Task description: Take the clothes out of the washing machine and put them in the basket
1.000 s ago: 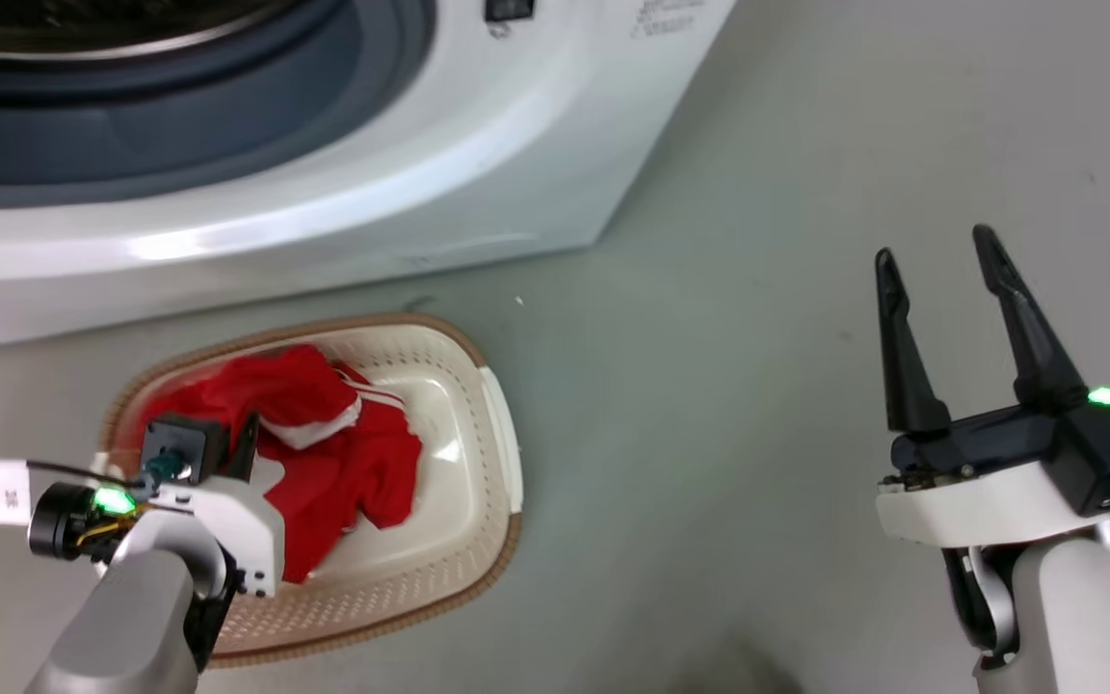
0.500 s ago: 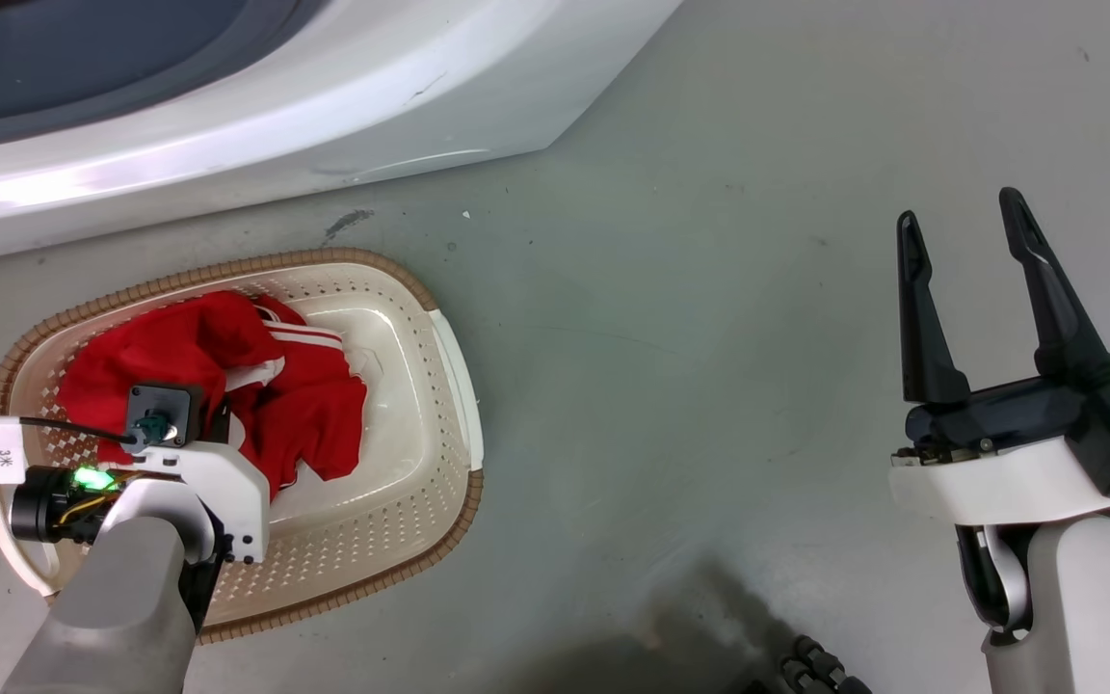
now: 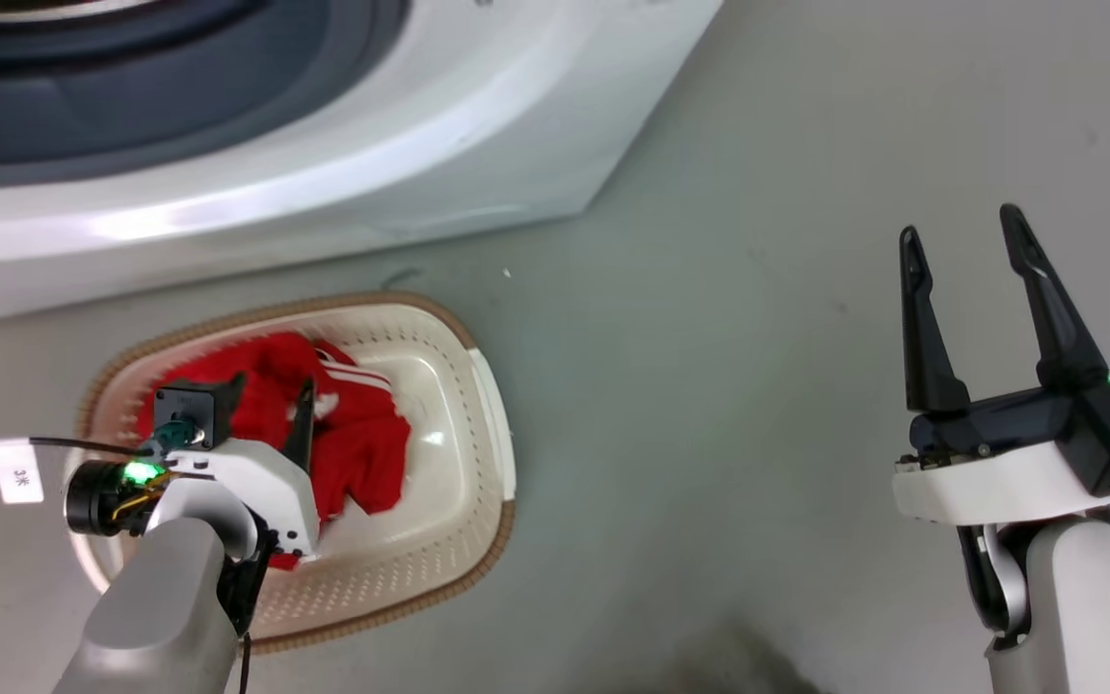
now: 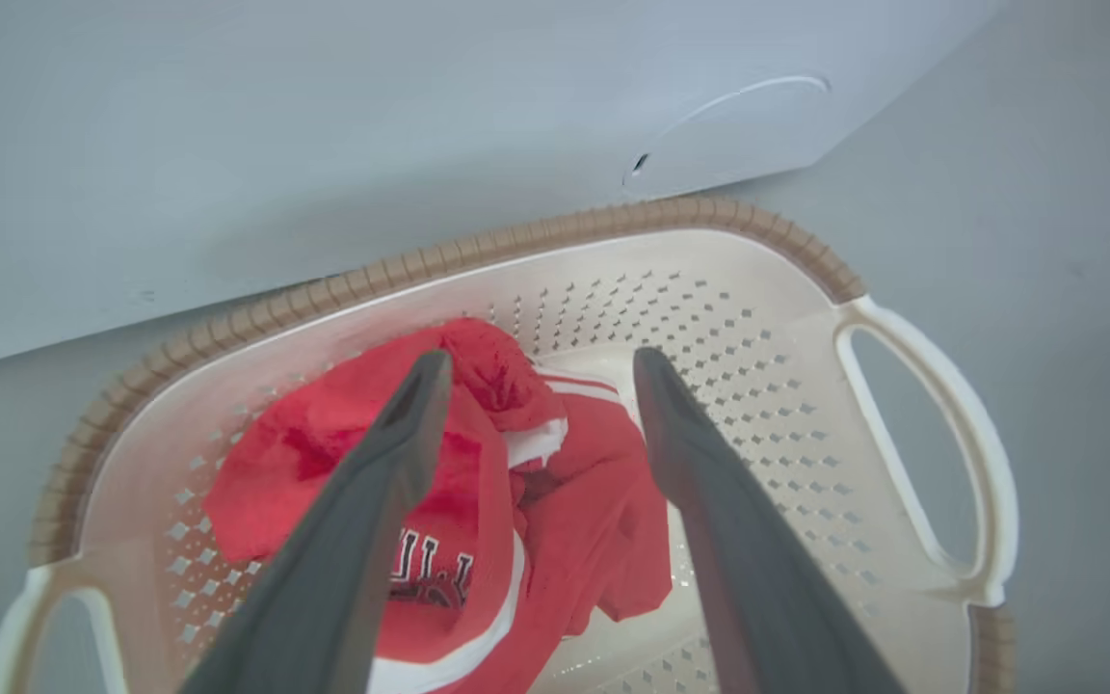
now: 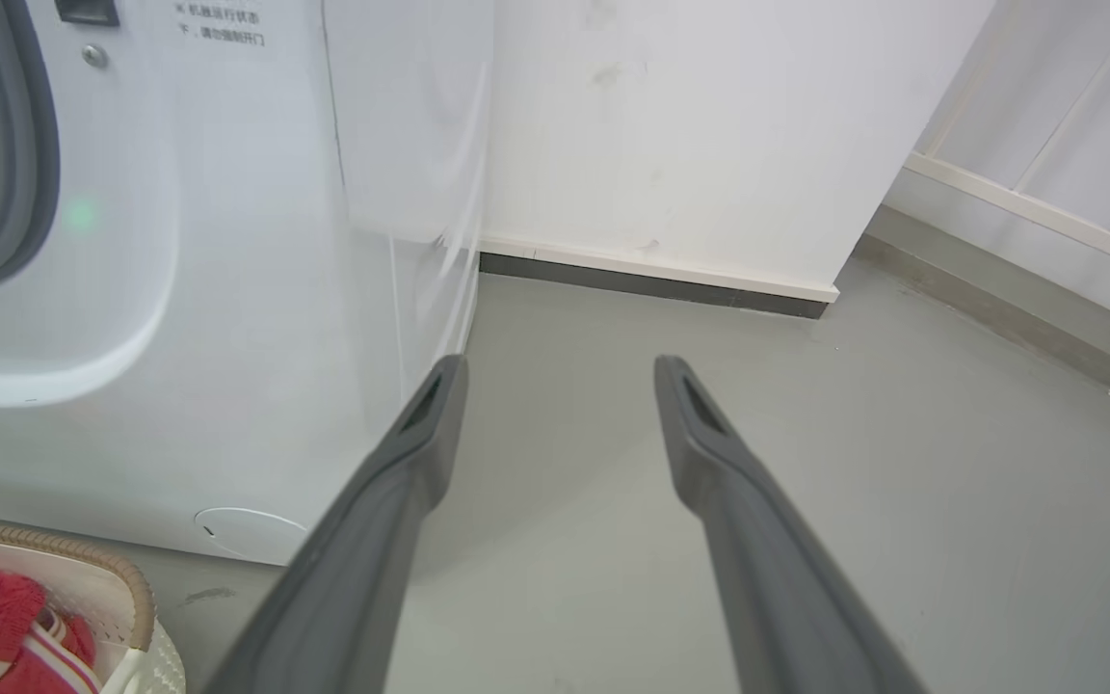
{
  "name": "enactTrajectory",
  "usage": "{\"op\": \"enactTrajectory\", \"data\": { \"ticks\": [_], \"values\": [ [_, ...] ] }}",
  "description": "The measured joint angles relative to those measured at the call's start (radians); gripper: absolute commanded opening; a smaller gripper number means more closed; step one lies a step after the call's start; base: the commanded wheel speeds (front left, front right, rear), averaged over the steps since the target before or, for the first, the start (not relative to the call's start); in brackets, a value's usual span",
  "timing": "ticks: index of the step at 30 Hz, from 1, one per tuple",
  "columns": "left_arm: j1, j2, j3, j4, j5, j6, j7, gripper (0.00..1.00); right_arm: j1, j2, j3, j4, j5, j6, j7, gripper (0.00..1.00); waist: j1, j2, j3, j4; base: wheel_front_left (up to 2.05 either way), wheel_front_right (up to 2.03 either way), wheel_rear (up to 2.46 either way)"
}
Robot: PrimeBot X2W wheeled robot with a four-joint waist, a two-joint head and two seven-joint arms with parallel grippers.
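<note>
1. The clothes (image 3: 367,453) lie in the basket (image 3: 492,424), on the floor (image 3: 709,386) before the washing machine (image 3: 372,183).
2. Our left gripper (image 4: 541,360) hangs above them, jaws apart, seemingly not touching.
3. Our right gripper (image 3: 961,224): jaws apart, well right.

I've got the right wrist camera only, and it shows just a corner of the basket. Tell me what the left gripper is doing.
Observer: The left gripper is open and hangs over the basket, pointing down into it.
Operator: Report whether it has hold of any fabric.
Observer: No. In the left wrist view its fingers stand wide apart, and the clothes lie loose in the basket beneath them, with nothing pinched.
Operator: Tell me where the pile sits in the basket.
Observer: In the head view it is bunched toward the basket's left end, and the pale bottom shows at the right end.
</note>
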Motion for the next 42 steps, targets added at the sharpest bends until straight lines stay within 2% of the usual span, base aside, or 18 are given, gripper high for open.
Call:
{"op": "enactTrajectory", "data": {
  "ticks": [2,16,25,30,42],
  "values": [
    [0.063,-0.011,0.07,-0.102,0.021,-0.004,0.0,1.0,0.024,0.0,-0.013,0.016,-0.008,0.0,0.0,1.0,0.0,0.0,-0.073,0.025,0.0,0.0,0.0],
    [0.282,-0.114,0.314,-0.532,0.171,-0.023,0.0,1.0,0.142,0.0,-0.074,0.06,-0.042,0.0,0.0,1.0,-0.0004,-0.0001,-0.349,0.139,0.0,0.0,0.0],
    [0.436,-0.163,0.333,-0.805,0.314,-0.04,0.0,1.0,0.19,0.0,-0.105,0.067,-0.04,0.0,0.0,1.0,-0.0004,-0.0001,-0.471,0.208,0.0,0.0,0.0],
    [0.537,-0.202,0.346,-0.938,0.349,-0.015,0.0,1.0,0.218,0.0,-0.086,0.07,-0.02,0.0,0.0,1.0,-0.0004,-0.0001,-0.506,0.22,0.0,0.0,0.0],
    [0.574,-0.211,0.318,-0.979,0.41,0.027,0.0,1.0,0.22,0.0,-0.065,0.067,-0.021,0.0,0.0,1.0,-0.0001,-0.0001,-0.456,0.191,0.0,0.0,0.0]
  ]
}}
